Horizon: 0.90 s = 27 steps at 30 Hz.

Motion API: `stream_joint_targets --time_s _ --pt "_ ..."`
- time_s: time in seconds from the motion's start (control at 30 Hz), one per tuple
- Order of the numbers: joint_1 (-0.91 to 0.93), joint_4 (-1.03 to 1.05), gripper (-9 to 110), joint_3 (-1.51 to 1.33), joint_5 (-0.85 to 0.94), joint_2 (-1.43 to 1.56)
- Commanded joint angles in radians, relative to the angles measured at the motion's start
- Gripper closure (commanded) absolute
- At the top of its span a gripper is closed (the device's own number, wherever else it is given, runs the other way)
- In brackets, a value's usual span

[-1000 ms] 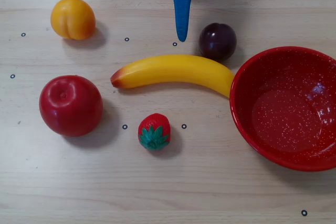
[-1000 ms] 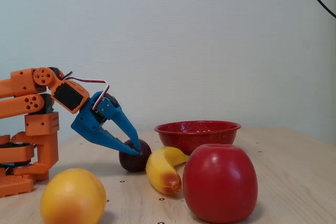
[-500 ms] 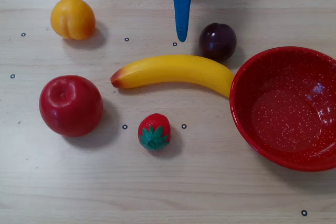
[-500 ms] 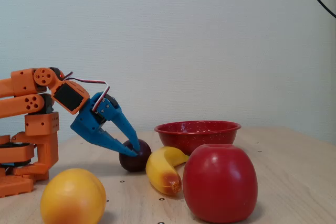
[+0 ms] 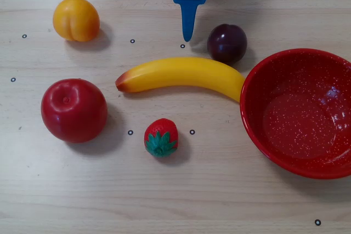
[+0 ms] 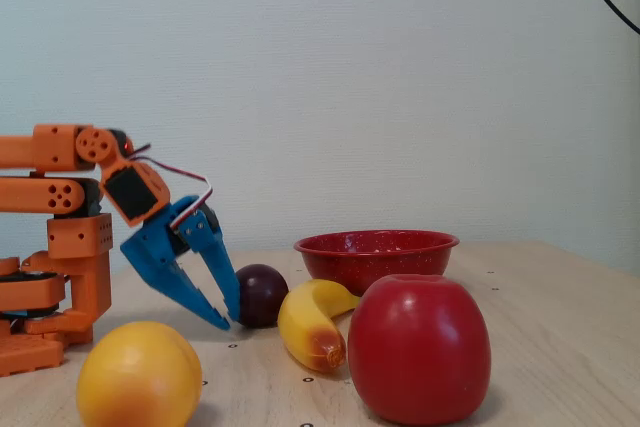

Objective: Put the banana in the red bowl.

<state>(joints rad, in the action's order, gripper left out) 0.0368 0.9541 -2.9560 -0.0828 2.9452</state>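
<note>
The yellow banana (image 5: 181, 74) lies on the wooden table in the overhead view, its orange-red tip to the left and its right end against the rim of the red speckled bowl (image 5: 296, 119); the stem end is hidden there. The bowl is empty. My blue gripper (image 5: 188, 38) comes in from the top edge, its tips just beyond the banana's far side, beside a dark plum (image 5: 227, 43). Its fingers meet at the tips and hold nothing. In the fixed view the gripper (image 6: 230, 323) points down at the table next to the plum (image 6: 262, 294), behind the banana (image 6: 310, 322) and left of the bowl (image 6: 375, 257).
A red apple (image 5: 74, 109), a yellow-orange peach (image 5: 76, 19) and a strawberry (image 5: 161, 137) lie left of and in front of the banana in the overhead view. The apple (image 6: 420, 347) and peach (image 6: 140, 377) fill the front of the fixed view. The orange arm base (image 6: 55, 267) stands at the left.
</note>
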Motion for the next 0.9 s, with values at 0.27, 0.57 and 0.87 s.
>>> stream_joint_targets --time_s 0.27,0.57,0.87 --pt "-0.035 0.183 100 0.397 0.018 -0.255" --pt "-0.005 0.422 93 0.730 0.061 -0.543" --pt "0.035 0.638 73 0.986 0.074 -0.822"
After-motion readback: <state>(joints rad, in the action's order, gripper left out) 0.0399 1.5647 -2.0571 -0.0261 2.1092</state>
